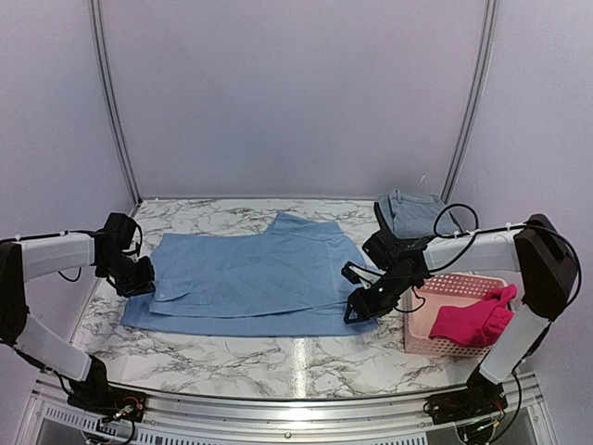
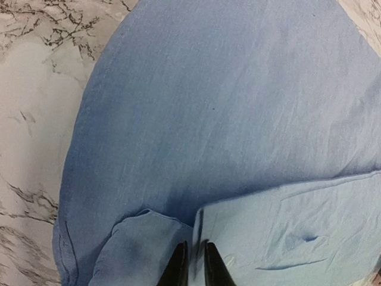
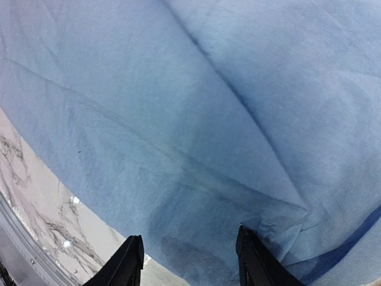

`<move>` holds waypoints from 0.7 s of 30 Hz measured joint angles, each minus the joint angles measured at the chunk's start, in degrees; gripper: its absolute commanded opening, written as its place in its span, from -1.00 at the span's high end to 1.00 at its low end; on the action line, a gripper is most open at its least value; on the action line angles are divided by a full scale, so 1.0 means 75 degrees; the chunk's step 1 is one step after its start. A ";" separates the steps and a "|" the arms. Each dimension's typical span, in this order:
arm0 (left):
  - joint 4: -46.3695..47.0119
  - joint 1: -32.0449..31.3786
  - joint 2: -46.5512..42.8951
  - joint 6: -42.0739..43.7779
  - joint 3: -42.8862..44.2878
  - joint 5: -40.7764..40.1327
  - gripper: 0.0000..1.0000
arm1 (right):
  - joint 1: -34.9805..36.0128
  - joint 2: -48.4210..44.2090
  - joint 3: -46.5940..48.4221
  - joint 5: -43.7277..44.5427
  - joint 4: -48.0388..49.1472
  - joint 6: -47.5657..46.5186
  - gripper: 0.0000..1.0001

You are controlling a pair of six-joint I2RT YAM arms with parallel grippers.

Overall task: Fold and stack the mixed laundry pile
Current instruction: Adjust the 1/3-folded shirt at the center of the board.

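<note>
- Folding step: left hand (image 2: 194,247) pressed together, pinching the blue shirt (image 1: 250,273) at its left edge.
- Next, the right hand (image 3: 189,235), spread over the shirt's lower-right corner, likely needs to close there.

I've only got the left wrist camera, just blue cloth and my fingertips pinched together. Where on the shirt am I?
Observer: Your left gripper is at the left edge of the light blue shirt, which lies spread out on the marble table.
Operator: What's the other arm doing?
Observer: The right gripper is down at the shirt's near right corner, jaws open over the cloth edge.
Operator: Is there anything else to fold?
Observer: A magenta-red garment hangs over the rim of the pink basket at the right side of the table.
</note>
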 measured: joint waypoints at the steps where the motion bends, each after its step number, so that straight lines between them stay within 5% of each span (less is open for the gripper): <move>1: -0.0099 -0.0003 0.0052 0.0070 0.0079 -0.0061 0.23 | -0.0003 -0.0041 0.0006 -0.0131 -0.0044 -0.0090 -0.05; 3: -0.0271 -0.0003 0.0058 0.0189 0.0265 -0.0181 -0.12 | -0.0003 -0.0178 0.0114 -0.0388 -0.0224 -0.0224 -0.05; 6: -0.0437 -0.0003 -0.0166 0.0379 0.0624 -0.0385 -0.21 | -0.0003 -0.0385 0.0670 -0.0600 -0.0545 -0.0385 -0.05; 12: -0.0455 -0.0300 -0.0166 0.0595 0.1553 -0.0423 -0.12 | -0.0003 -0.0175 0.2623 -0.0629 -0.0583 -0.0495 0.01; 21: 0.0175 -0.0924 0.1722 0.0160 0.1786 0.0154 0.15 | -0.0003 0.2512 0.3678 -0.1020 0.0207 -0.0303 0.11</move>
